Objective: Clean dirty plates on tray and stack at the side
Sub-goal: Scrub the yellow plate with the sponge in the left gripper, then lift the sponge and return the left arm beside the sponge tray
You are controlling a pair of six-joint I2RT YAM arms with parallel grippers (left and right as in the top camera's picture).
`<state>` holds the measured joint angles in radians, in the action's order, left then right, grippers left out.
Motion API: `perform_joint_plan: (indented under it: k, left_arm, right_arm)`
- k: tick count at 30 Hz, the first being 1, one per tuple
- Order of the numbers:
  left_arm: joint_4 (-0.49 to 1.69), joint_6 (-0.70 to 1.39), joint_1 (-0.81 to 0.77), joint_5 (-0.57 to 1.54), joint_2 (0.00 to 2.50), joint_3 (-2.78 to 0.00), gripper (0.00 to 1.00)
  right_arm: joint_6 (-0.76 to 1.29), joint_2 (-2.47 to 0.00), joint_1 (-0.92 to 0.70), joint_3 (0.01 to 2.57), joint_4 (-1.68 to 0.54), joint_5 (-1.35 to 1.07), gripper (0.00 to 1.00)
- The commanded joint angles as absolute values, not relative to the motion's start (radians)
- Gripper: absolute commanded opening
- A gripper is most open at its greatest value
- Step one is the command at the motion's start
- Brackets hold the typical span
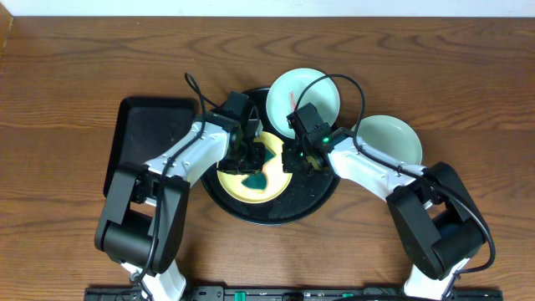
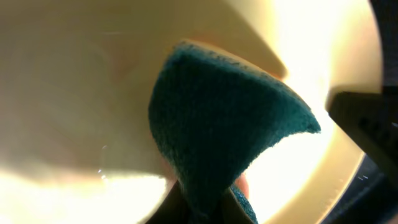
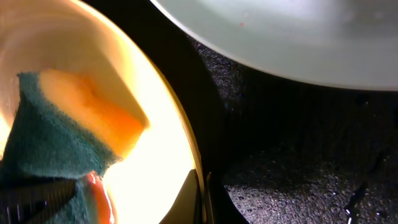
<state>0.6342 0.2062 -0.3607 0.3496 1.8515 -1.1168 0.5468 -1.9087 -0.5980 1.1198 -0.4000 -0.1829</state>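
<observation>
Scrubbing step. The left gripper is clamped on the teal-and-orange scouring sponge, orange face pressed onto the pale yellow round plastic plate. That plate sits left of centre on the large round glossy black tray. The right gripper pinches that plate's rim, probably to stop it sliding under the sponge. One pale mint-blue plate overlaps the tray's upper rim. The other mint-blue plate lies right of it on the wooden table. Can't tell if smears remain on the yellow plate: glare, arms and sponge hide it. The left fingertips are cut off at the frame bottom.
</observation>
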Motion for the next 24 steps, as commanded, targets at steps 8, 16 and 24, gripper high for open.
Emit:
perform_joint_plan:
  k: [8, 16, 24]
  left_arm:
    - [0.587, 0.211, -0.357, -0.072, 1.863, -1.113, 0.07]
    - [0.612, 0.212, -0.357, -0.125, 1.861, -1.188, 0.08]
    - [0.681, 0.216, -0.357, -0.172, 1.859, -1.279, 0.07]
  right_arm:
    - [0.537, -1.917, -0.589, 1.132, -0.407, -0.165, 0.01]
    - [0.537, -1.917, -0.589, 1.132, -0.407, -0.165, 0.01]
    - [0.533, -1.917, -0.589, 1.132, -0.408, -0.165, 0.01]
